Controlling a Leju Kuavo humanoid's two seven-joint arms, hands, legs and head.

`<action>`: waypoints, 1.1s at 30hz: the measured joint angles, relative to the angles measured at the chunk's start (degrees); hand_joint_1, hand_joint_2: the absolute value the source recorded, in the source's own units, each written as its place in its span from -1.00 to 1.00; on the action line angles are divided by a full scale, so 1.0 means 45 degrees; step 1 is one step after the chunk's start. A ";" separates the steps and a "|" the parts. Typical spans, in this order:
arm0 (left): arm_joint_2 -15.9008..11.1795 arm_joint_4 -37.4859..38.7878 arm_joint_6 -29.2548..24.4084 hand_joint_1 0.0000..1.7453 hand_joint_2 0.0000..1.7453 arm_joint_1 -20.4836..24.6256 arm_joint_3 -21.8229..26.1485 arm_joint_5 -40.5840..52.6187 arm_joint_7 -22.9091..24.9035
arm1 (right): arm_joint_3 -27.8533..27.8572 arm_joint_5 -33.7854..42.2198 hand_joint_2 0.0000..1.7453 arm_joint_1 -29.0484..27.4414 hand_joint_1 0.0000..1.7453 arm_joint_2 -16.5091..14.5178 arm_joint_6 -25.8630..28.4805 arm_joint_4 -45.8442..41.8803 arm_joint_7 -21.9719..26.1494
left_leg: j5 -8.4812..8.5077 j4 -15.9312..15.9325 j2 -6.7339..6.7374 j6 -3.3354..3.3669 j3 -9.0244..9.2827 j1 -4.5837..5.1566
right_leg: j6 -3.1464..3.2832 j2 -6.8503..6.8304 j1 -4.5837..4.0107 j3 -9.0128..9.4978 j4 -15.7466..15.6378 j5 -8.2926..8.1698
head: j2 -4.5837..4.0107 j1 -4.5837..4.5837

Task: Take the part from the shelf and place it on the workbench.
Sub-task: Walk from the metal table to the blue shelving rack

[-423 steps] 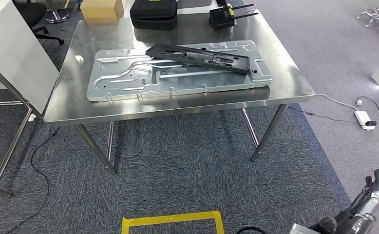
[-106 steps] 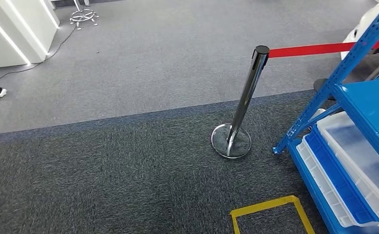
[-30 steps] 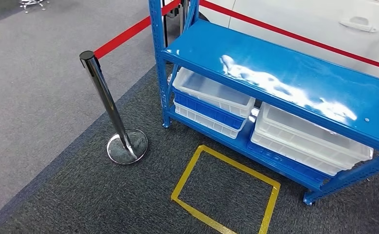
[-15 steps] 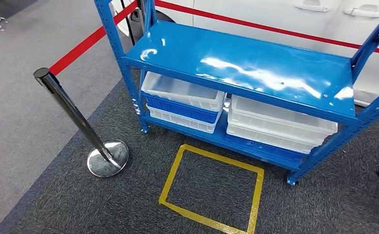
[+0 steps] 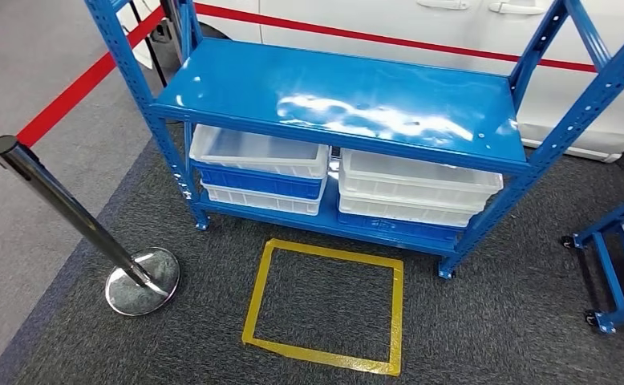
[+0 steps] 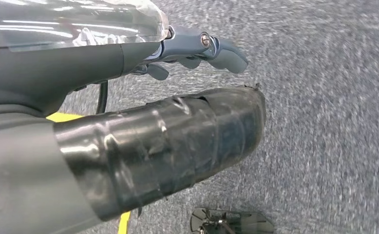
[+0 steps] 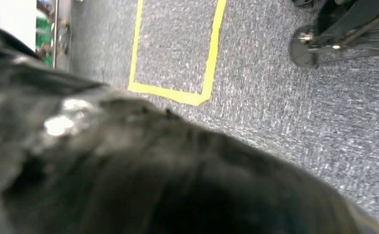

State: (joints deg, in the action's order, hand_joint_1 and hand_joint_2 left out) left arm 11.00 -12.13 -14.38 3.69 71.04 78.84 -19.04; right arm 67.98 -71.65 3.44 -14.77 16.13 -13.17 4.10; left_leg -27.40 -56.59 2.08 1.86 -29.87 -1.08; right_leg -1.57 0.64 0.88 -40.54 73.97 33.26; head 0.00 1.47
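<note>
As the camera swings round, the blue shelf (image 5: pixel 349 104) that sat off to the right 1 second ago now stands ahead, with the yellow floor marking (image 5: pixel 325 301) just in front of it and the chrome stanchion (image 5: pixel 76 233) pushed out to the left. By my reading the robot is still turning from the workbench and is not yet lined up to approach, so the pick itself has not begun.

The shelf is glossy painted steel with perforated uprights; its upper deck carries only reflections. Below it sit 2 stacks of shallow plastic trays (image 5: pixel 337 176), translucent white alternating with blue, rims rounded. I cannot make out the part; it may lie inside a tray, but nothing shows.

The left hand (image 6: pixel 192 48) hangs over coarse grey carpet, its grey fingers loosely curled and gripping nothing. The right hand (image 7: pixel 129 165) is a dark blur close to the lens, so I cannot tell how its fingers lie.
</note>
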 joint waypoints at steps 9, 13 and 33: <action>0.0021 0.0000 -0.0011 -1.00 -1.00 0.0128 0.0000 -0.0013 -0.0013 | 0.0001 -0.0018 -1.00 -0.0017 -1.00 0.0055 0.0004 0.0010 -0.0072 | -0.0423 -0.0174 0.0954 -0.0589 0.0307 0.0036 | 0.0435 -0.0565 -0.0024 0.1667 -0.3184 -0.1372 | 0.0000 -0.0021; 0.0021 0.0000 -0.0018 -1.00 -1.00 0.0106 0.0000 -0.0011 -0.0004 | 0.0001 -0.0044 -1.00 0.0012 -1.00 0.0052 0.0005 0.0012 -0.0221 | -0.1729 -0.2340 -0.0135 -0.0712 -0.0642 -0.0045 | 0.0739 -0.0232 0.0017 0.1689 -0.3285 -0.1449 | 0.0000 -0.0045; -0.0001 0.0000 0.0033 -1.00 1.00 0.0074 -0.0159 0.0373 0.0016 | -0.0113 -0.0410 1.00 -0.0006 -1.00 0.0024 -0.0040 0.0056 -0.1596 | 0.0054 -0.0039 -0.0257 -0.0056 -0.0049 -0.0005 | 0.0090 -0.0064 0.0024 0.0795 -0.0951 -0.0577 | 0.0000 0.0023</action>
State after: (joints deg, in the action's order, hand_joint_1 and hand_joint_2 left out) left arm 10.99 -12.13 -14.23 4.02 70.32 80.51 -18.97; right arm 67.47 -73.49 3.41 -14.66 15.95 -12.92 -3.08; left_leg -27.16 -56.76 0.93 1.61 -30.10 -1.11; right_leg -1.16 0.35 0.98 -36.96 69.69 30.66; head 0.00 1.57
